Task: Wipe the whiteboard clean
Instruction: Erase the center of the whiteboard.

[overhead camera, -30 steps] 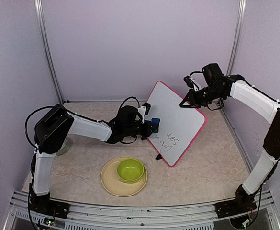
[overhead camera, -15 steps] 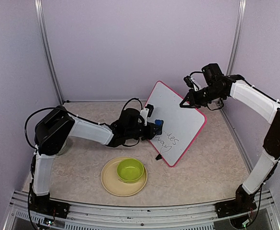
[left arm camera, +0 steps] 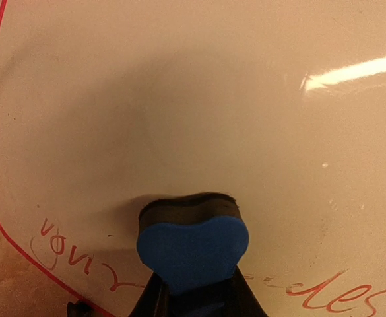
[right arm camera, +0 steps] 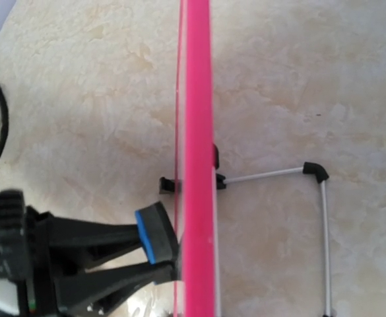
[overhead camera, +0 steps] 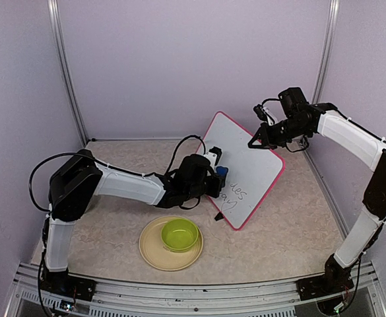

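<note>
The whiteboard (overhead camera: 255,155), white with a pink-red frame, stands tilted on the table. Handwriting (overhead camera: 236,194) runs along its lower part. My left gripper (overhead camera: 216,178) is shut on a blue heart-shaped eraser (overhead camera: 222,172). The eraser (left arm camera: 193,246) presses its dark felt against the whiteboard (left arm camera: 212,99), just above the red writing (left arm camera: 341,298). My right gripper (overhead camera: 254,141) is shut on the board's upper edge. In the right wrist view I look down the pink frame (right arm camera: 196,132), with the eraser (right arm camera: 154,232) against the board's face on its left; my own fingers do not show there.
A yellow plate (overhead camera: 152,254) holding a green bowl (overhead camera: 179,234) lies in front of the board, near the left arm. A wire stand (right arm camera: 321,198) props the board from behind. Walls and metal posts close in the back and sides.
My left gripper has carried the eraser to the right and a little up across the board's lower left. The right gripper and the board have not moved.
</note>
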`<state>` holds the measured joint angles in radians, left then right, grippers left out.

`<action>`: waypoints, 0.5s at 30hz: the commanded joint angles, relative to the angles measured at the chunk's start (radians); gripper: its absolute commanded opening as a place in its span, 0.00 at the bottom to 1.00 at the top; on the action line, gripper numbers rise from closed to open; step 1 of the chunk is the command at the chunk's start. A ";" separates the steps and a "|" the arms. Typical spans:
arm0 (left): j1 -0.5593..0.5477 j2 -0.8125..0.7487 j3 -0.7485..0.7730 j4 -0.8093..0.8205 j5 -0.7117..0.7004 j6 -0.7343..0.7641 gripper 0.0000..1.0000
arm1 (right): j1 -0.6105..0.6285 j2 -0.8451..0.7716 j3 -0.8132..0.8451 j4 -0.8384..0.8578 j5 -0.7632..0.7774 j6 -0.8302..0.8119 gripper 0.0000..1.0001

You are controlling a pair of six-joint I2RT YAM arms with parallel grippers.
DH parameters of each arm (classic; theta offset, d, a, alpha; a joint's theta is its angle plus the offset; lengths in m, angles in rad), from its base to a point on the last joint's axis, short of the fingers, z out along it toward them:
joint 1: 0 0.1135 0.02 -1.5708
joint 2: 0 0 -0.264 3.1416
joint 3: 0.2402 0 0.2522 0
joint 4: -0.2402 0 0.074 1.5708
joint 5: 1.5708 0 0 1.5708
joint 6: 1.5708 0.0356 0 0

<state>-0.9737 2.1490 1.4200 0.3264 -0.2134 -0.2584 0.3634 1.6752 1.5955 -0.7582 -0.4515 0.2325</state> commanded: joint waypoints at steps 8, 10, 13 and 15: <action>-0.114 -0.004 -0.014 -0.044 -0.006 0.043 0.01 | 0.031 0.014 -0.035 -0.038 0.051 -0.114 0.00; -0.120 -0.011 -0.023 -0.036 -0.010 0.044 0.01 | 0.032 0.016 -0.035 -0.039 0.051 -0.113 0.00; -0.128 -0.017 -0.035 -0.022 -0.022 0.045 0.01 | 0.031 0.015 -0.036 -0.037 0.051 -0.113 0.00; -0.133 -0.021 -0.044 -0.005 -0.026 0.045 0.01 | 0.031 0.014 -0.036 -0.038 0.052 -0.113 0.00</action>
<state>-1.0679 2.1380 1.4067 0.3099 -0.3115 -0.2306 0.3637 1.6749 1.5936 -0.7574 -0.4564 0.2283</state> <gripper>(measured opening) 0.214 0.050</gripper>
